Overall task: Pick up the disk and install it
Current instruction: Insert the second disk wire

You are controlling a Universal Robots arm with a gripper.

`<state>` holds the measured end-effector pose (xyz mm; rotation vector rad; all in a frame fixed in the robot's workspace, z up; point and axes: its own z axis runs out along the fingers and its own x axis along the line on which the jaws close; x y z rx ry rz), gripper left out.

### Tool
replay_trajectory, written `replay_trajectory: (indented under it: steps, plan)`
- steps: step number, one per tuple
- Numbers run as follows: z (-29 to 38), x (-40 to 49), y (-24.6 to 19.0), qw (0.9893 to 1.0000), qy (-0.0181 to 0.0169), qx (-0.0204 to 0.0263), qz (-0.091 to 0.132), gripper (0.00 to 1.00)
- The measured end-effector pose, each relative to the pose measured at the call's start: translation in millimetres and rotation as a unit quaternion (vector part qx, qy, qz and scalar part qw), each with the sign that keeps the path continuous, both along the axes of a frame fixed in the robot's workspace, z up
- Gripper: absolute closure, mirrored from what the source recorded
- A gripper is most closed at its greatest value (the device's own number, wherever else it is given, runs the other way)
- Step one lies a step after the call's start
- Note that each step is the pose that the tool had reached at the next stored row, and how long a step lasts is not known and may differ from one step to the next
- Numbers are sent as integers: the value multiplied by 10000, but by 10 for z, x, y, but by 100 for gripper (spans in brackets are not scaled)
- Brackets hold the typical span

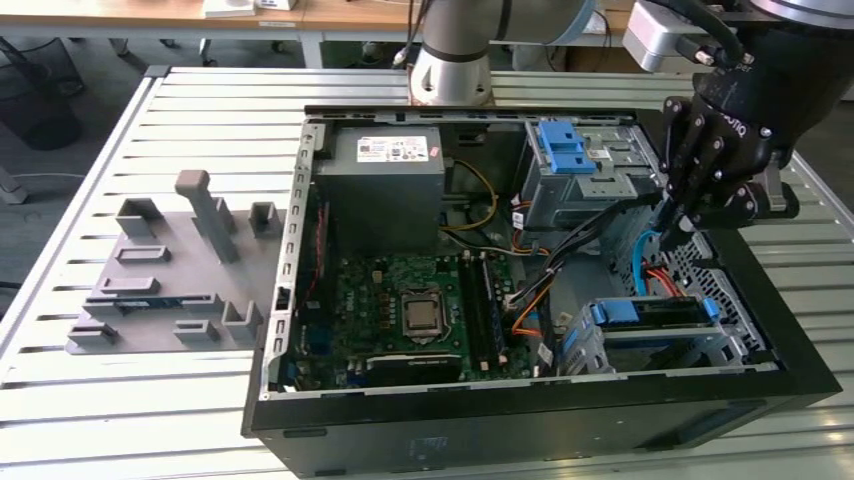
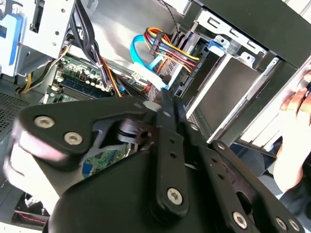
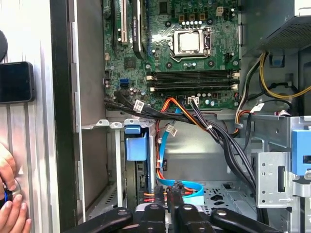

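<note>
The disk (image 1: 650,312) sits in the lower drive bay at the front corner of the open computer case (image 1: 534,410), on the exterior view's right. Its blue carrier frame frames a dark top. In the first wrist view the blue end of the disk (image 3: 136,145) stands in the bay slot. My black gripper (image 1: 671,222) hangs above the case floor just behind that bay, a short way from the disk, among blue and orange cables. Its fingers (image 3: 158,201) stand close together with nothing between them, and the gripper (image 2: 167,104) points down at the cables.
A grey power supply (image 1: 387,180), a green motherboard (image 1: 414,310) and a drive cage with a blue latch (image 1: 567,150) fill the case. Cable bundles (image 3: 214,131) cross near the bay. A grey fixture (image 1: 174,270) lies on the slatted table. A person's hand (image 3: 9,204) rests outside the case wall.
</note>
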<state>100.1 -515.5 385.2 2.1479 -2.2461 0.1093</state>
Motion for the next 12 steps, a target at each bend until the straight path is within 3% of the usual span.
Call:
replay_trajectory:
  steps: [3,12]
  plan:
    - [-8,1,6,10000,0,0,0,76]
    - [-37,8,16,10000,0,0,0,76]
